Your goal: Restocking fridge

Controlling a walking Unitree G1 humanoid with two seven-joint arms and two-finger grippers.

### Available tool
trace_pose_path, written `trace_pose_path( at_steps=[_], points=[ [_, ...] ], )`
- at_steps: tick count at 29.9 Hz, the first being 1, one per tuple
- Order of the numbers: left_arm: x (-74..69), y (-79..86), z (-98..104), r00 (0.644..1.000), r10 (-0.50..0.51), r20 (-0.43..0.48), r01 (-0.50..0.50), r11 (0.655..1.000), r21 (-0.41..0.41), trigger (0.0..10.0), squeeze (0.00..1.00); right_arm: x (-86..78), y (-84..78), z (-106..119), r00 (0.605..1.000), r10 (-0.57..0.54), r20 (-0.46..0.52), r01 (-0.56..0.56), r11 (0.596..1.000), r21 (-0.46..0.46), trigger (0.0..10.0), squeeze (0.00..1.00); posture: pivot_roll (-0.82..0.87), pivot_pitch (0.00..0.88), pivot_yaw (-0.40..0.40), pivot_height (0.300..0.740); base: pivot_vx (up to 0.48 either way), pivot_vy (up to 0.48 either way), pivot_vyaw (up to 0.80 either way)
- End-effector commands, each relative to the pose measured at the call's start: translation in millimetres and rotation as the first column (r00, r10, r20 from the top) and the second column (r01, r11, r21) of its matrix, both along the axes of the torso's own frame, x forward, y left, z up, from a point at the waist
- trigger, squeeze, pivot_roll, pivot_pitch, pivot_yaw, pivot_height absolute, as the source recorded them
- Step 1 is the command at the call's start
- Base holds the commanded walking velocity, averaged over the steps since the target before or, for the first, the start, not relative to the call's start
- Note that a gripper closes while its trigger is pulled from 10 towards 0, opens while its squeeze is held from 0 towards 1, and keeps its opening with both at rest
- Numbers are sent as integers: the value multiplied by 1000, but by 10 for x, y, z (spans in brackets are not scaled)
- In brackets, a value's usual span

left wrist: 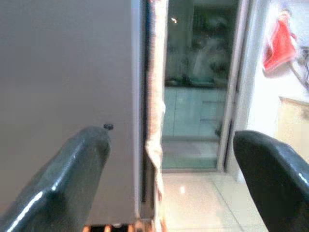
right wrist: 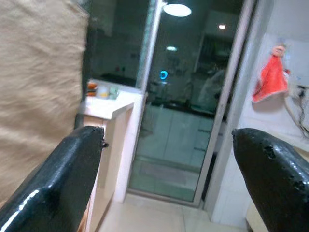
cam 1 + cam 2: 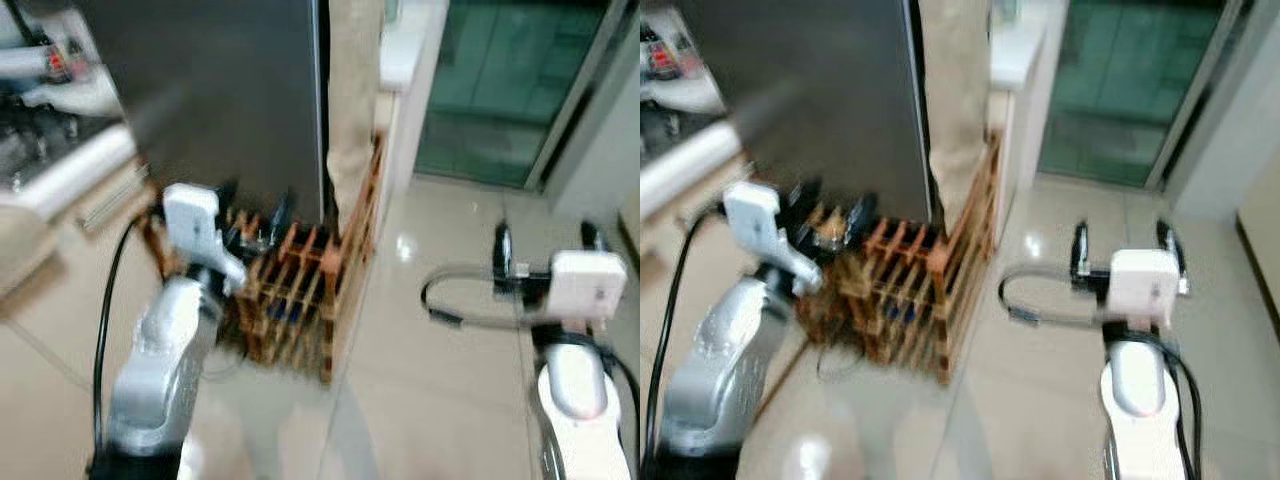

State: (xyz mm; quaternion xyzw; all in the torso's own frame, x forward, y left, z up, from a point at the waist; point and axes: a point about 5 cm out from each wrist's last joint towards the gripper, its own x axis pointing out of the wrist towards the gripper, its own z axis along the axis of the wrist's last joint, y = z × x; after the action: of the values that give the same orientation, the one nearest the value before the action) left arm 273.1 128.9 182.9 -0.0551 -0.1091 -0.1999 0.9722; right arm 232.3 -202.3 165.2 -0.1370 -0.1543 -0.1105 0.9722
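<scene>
The dark grey fridge (image 3: 225, 95) stands ahead on the left, its door closed. My left gripper (image 3: 255, 215) is raised low in front of it, open and empty, with the fridge's edge, the beige cloth and the glass door past its fingers. My right gripper (image 3: 548, 240) hangs over the tiled floor to the right, open with nothing between its fingers (image 2: 53, 179). The head views are blurred.
A wooden slatted rack (image 3: 300, 290) stands at the fridge's foot, with a beige cloth (image 3: 352, 100) hanging beside it. A white counter (image 3: 405, 50) and a glass sliding door (image 3: 505, 80) lie further right. A red cloth (image 2: 271, 79) hangs on the wall. Shiny tiles (image 3: 440, 380) stretch ahead.
</scene>
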Motion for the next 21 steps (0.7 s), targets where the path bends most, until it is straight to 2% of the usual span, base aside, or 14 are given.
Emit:
trace_pose_path(
  at_steps=[1,8,17,19,21],
  points=[
    [26,-36,-1,1000,-26,-8,26,999,23,10000,0,13,7,-32,1000,-13,-15,13,1000,-1,10000,827,-122,0,82,740,480,0,0],
    [70,-54,-19,999,-42,-23,42,999,12,10000,0,52,60,-28,1000,15,-18,-16,1000,-11,10000,824,-130,0,87,740,480,0,0],
    [42,-117,4,996,-86,1,86,996,32,10000,0,107,90,-39,999,37,-21,-37,999,-18,10000,827,-123,0,80,740,471,0,0],
    [46,-108,4,997,-83,0,83,996,23,10000,0,116,94,-42,999,40,-23,-40,999,-20,10000,824,-123,0,80,740,439,0,0],
    [94,-47,34,999,-35,7,35,999,-11,10000,0,136,98,-43,999,47,-25,-47,999,-26,10000,824,-123,0,75,740,219,0,0]
  ],
)
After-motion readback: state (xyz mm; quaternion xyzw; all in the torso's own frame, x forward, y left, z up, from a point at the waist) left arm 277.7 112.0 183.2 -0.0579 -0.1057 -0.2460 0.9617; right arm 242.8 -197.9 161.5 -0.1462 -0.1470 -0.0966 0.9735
